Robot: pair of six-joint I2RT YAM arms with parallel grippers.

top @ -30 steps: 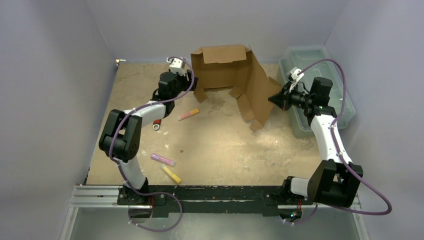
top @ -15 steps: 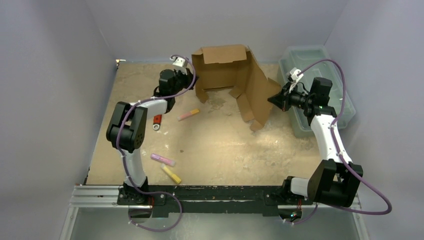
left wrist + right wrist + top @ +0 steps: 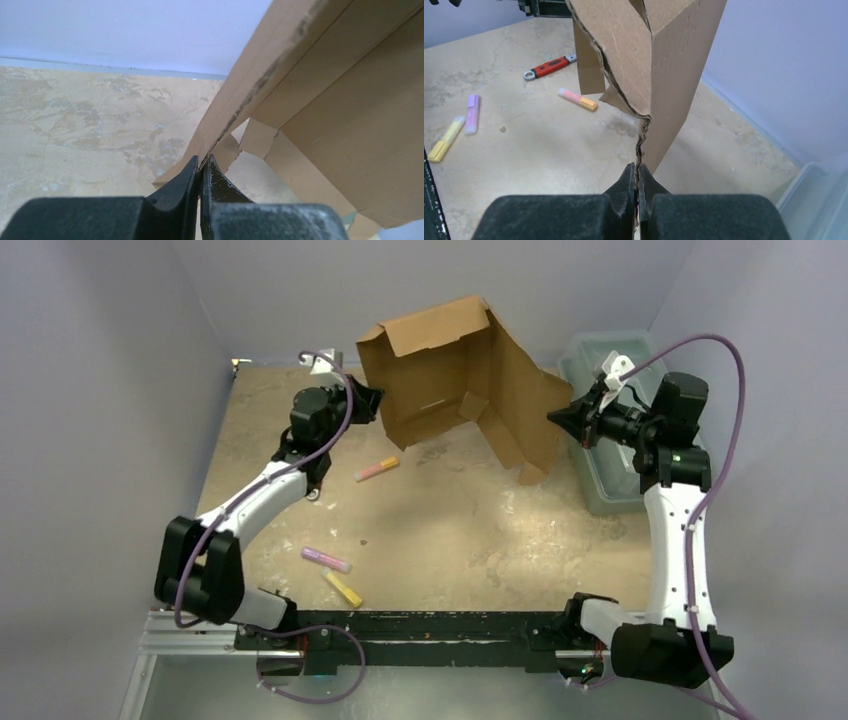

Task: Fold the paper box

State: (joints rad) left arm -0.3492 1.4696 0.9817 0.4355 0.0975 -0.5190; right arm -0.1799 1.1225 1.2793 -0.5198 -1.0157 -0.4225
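Observation:
The paper box [image 3: 450,380] is brown cardboard, partly unfolded, held up off the table at the back middle and tilted. My left gripper [image 3: 375,398] is shut on its left edge; in the left wrist view the black fingers [image 3: 192,175] pinch the cardboard edge of the paper box [image 3: 320,100]. My right gripper [image 3: 555,418] is shut on the box's right edge; the right wrist view shows its gripper [image 3: 637,172] clamped on the thin wavy edge of the paper box [image 3: 649,55]. Loose flaps hang below the box.
A translucent pale-green bin [image 3: 610,485] stands at the right, beside my right arm. On the table lie a pink-orange marker [image 3: 377,468], a pink marker [image 3: 326,559], a yellow marker [image 3: 343,589] and a red-handled tool [image 3: 549,66]. Walls close in behind and on both sides.
My left gripper has shut on the box's left edge. Both arms have lifted the box off the table and tilted it; the right arm has risen.

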